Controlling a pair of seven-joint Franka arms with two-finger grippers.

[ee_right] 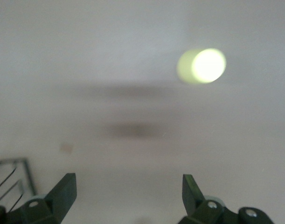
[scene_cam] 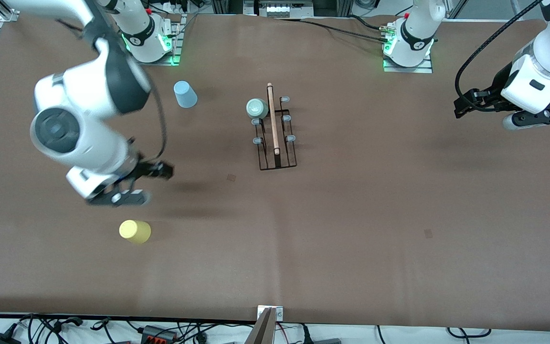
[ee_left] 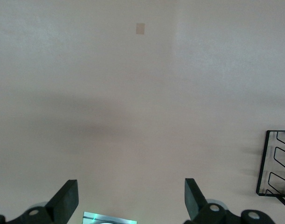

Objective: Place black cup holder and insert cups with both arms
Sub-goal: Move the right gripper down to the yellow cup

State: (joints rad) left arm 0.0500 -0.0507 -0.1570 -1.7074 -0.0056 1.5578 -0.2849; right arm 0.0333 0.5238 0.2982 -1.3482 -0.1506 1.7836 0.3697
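The yellow cup [scene_cam: 134, 231] lies on the table [scene_cam: 351, 239] in the lower left of the frame. Above it hangs the right gripper [scene_cam: 153, 184], jaws open and empty. At upper centre stands the black cup holder [scene_cam: 275, 131], with the mint green cup [scene_cam: 257, 108] on 1 peg. The light blue cup [scene_cam: 185, 94] sits upper left. The left gripper [scene_cam: 466, 106], open and empty, hangs at the upper right.

White arms [scene_cam: 84, 119], black joints, black cables, green-lit bases [scene_cam: 406, 57]
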